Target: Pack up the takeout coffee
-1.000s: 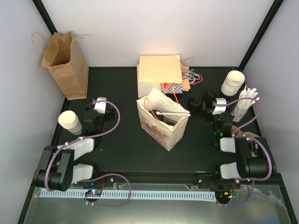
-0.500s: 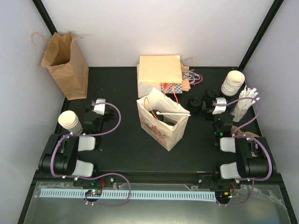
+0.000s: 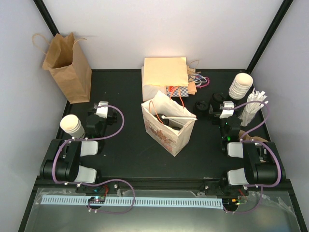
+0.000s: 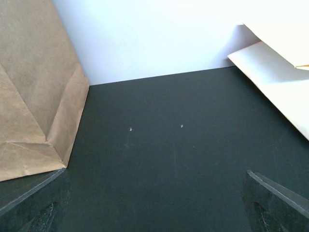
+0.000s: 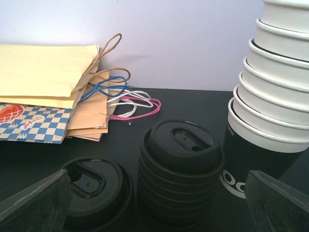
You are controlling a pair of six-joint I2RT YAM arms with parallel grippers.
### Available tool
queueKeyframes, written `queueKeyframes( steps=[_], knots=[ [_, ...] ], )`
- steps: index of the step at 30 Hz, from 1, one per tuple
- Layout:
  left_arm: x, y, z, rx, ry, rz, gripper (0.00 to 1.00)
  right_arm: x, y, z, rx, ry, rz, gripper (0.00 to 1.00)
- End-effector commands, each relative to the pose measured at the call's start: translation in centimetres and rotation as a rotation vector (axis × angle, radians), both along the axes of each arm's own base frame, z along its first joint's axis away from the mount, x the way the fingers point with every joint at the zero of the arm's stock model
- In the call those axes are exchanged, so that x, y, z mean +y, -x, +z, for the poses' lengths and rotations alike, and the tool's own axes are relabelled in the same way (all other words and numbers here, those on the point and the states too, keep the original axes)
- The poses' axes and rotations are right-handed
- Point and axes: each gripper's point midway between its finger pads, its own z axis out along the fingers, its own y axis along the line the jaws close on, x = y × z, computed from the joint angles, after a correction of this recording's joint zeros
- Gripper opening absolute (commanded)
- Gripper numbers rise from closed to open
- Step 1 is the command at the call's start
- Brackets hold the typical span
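Left gripper [image 3: 101, 113] and right gripper [image 3: 222, 113] gape empty; takeout coffee [image 3: 165, 122] seemingly upright inside patterned bag [image 3: 161, 137], roughly midway between them.

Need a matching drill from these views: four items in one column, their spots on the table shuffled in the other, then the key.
Items
1. upright brown paper bag
2. open white patterned paper bag
3. stack of round black plastic lids
4. flat pile of folded paper bags

Places
A. right side
B. far edge, middle
C. far left corner
D. centre

Pairs: 1-C, 2-D, 3-A, 4-B
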Motion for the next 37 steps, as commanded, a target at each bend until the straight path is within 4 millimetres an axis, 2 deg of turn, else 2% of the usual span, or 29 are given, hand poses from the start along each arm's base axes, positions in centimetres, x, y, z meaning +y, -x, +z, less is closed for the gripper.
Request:
queueKeyframes(
  steps=[1, 37],
  knots=[
    [-0.21, -0.65, 1.72, -0.048, 0.024, -0.015, 0.99, -0.38, -0.47, 1.63, -0.056, 0.016, -0.018, 1.0],
    [-0.22, -0.65, 1.67, -0.046, 0.023, -0.016, 0.99, -0.39, -0.57, 1.54, -0.049, 0.015, -0.018, 1.0]
  ],
)
